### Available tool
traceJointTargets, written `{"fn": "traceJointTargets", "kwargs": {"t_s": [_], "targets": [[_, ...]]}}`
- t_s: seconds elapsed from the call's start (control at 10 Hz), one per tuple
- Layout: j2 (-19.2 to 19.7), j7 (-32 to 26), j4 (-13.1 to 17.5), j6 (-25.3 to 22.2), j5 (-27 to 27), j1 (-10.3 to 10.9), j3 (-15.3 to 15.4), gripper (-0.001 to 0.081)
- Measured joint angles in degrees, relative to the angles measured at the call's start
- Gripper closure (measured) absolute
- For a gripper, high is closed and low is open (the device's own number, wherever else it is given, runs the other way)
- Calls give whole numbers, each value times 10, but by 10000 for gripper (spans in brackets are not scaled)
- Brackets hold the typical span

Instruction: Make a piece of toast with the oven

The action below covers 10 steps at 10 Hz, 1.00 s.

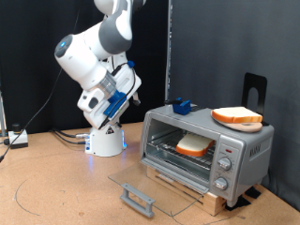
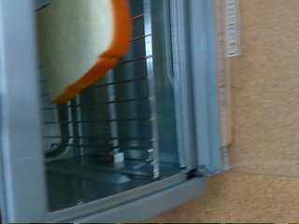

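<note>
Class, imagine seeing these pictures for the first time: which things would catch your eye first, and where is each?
The silver oven at the exterior view's right stands out, its glass door folded down flat. One piece of toast lies on the rack inside; a second slice rests on a plate on top. The white robot arm towers at the left.

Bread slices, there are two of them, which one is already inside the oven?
The slice on the wire rack inside the oven, seen through its open front. The other slice lies on a plate on the oven's roof.
</note>
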Motion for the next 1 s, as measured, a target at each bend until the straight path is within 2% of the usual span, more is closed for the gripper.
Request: {"fn": "traceJointTargets", "kwargs": {"t_s": [0.2,0.3,0.4,0.6,0.8,1.0], "targets": [[44,0,9,57,-2,-12,0,1],[64,0,19,70,-2,-15,0,1],[64,0,19,68,-2,-15,1,1],[74,-53,18,51,-2,-15,-5,1],[113,-90,19,93,0,-16,-6,1],[163,-101,28,128,-15,-17,-7,1]]}}
